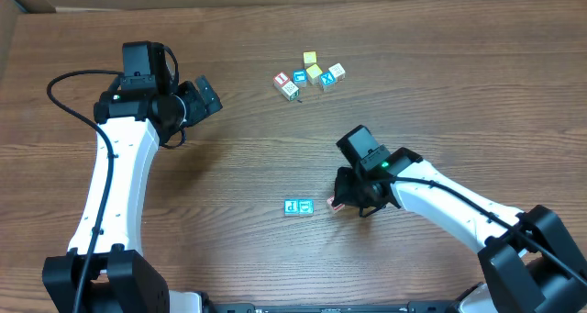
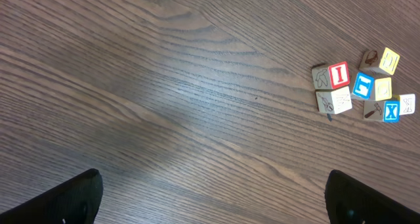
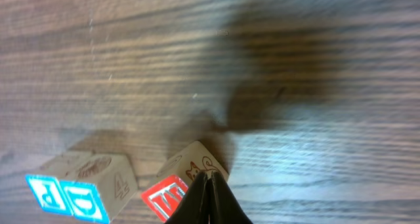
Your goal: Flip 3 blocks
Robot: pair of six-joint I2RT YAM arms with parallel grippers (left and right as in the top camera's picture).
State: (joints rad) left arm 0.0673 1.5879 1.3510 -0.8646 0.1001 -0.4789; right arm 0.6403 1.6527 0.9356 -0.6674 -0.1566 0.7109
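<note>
"While the right gripper (image 1: 341, 203) sat so low near the table's five o'clock, how were its fingers?"

"Clenched, with nothing between them. The joined tips met the top edge of the red-lettered block (image 3: 190, 168), which lay just at the gripper's nine o'clock in the overhead view. The left gripper (image 1: 205, 96) hung released, jaws wide, over bare wood near ten o'clock."

"And the other task blocks?"

"The blue P block (image 1: 292, 206) and the second blue-lettered block (image 1: 305, 206) lay touching each other, blue faces up. They were at nine o'clock of the red one — near it, with a narrow gap between."

"What could have gone wrong?"

"I judged that a poke with shut tips gave little purchase. The tips could skate off the edge, and the cube would then slide over the smooth table (image 1: 275, 157) rather than tip. Pushed toward nine o'clock, it could knock into the blue pair and turn or scatter them."

"Anything else about?"

"A cluster of spare cubes (image 1: 310, 74) lay at twelve o'clock, well apart from the work — the red I cube (image 2: 338, 74) and the blue X cube (image 2: 392, 111) among them. Nothing stood between that cluster and the arms; only the blue pair crowded the red block's path."
</note>
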